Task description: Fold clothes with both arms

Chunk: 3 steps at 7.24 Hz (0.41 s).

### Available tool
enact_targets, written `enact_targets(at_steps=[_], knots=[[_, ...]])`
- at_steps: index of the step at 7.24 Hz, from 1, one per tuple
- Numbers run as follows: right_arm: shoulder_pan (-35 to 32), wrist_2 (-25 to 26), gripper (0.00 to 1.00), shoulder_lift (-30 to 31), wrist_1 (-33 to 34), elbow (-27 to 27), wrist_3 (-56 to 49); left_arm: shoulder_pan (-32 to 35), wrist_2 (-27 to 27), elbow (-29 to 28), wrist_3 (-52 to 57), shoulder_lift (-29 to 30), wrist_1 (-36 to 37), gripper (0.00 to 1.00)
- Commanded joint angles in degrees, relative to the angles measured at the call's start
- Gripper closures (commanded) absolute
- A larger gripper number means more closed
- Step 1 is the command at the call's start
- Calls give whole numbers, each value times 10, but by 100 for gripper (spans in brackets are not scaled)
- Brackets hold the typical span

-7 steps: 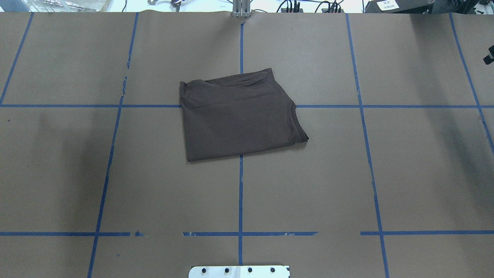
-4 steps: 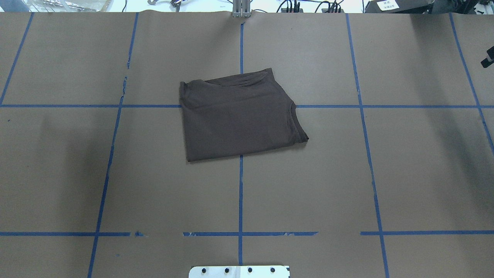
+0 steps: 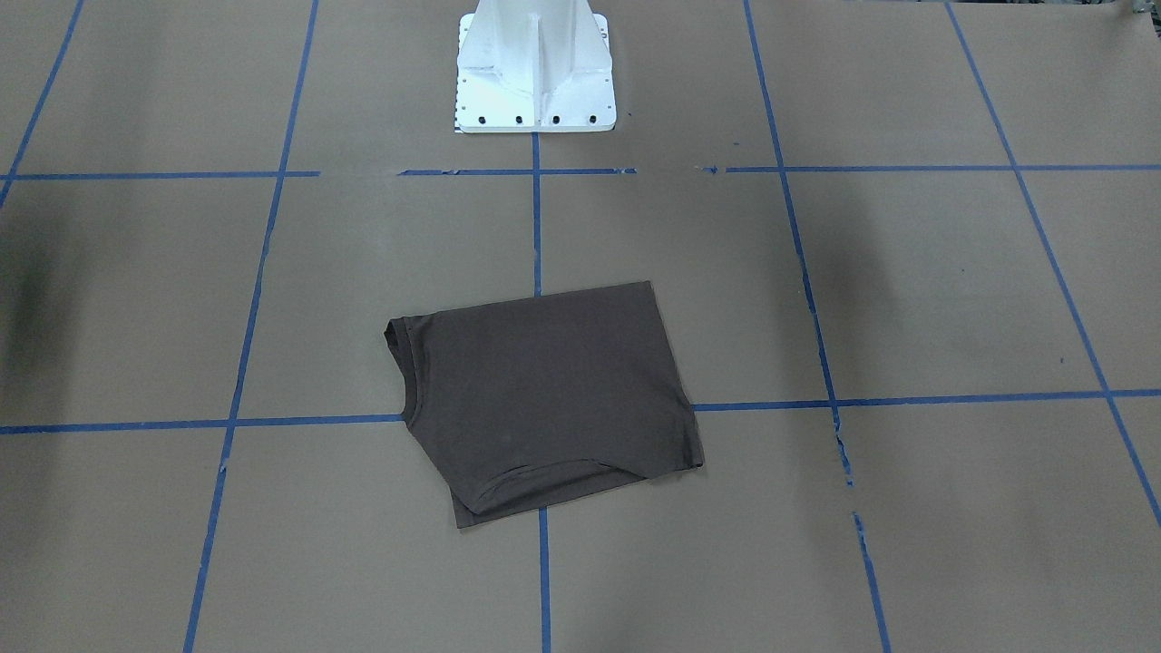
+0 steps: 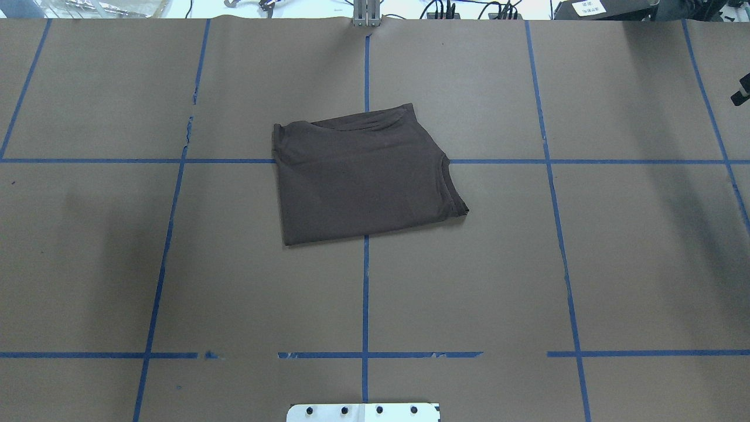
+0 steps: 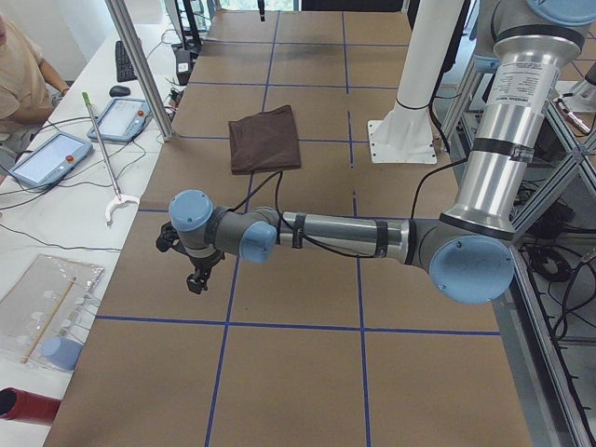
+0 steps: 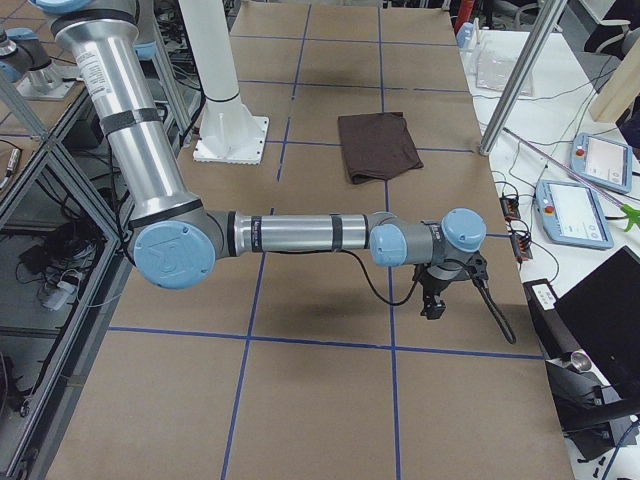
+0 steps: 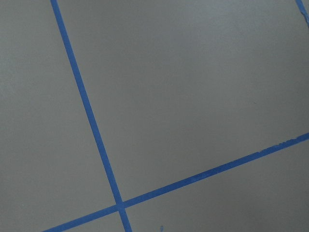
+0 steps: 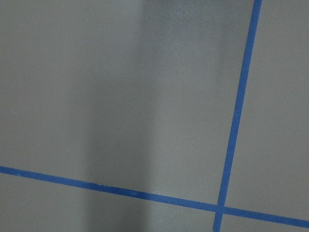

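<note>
The T-shirt (image 4: 363, 179) lies compactly folded at frame centre; folding looks finished. The left end effector (image 5: 196, 281) and right end effector (image 6: 432, 306) hang well away, and I cannot tell their width.

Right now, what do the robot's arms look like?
Both are shiny silver tubes with light blue round caps at the joints. The left arm and right arm each have black bands, a thin black cable running along them, and small black jaws at the tip.
</note>
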State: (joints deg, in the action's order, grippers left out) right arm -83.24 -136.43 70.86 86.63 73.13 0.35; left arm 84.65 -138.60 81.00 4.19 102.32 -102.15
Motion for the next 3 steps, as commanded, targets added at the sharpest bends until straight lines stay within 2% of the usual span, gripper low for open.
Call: enact_targets(at_steps=[1,3], knots=[[-2,-1,0,5,0,0,0,0,0,-1,0,-18,2,0],[-13,-1,0,6,2,1,0,3,0,3,0,-32,2,0]])
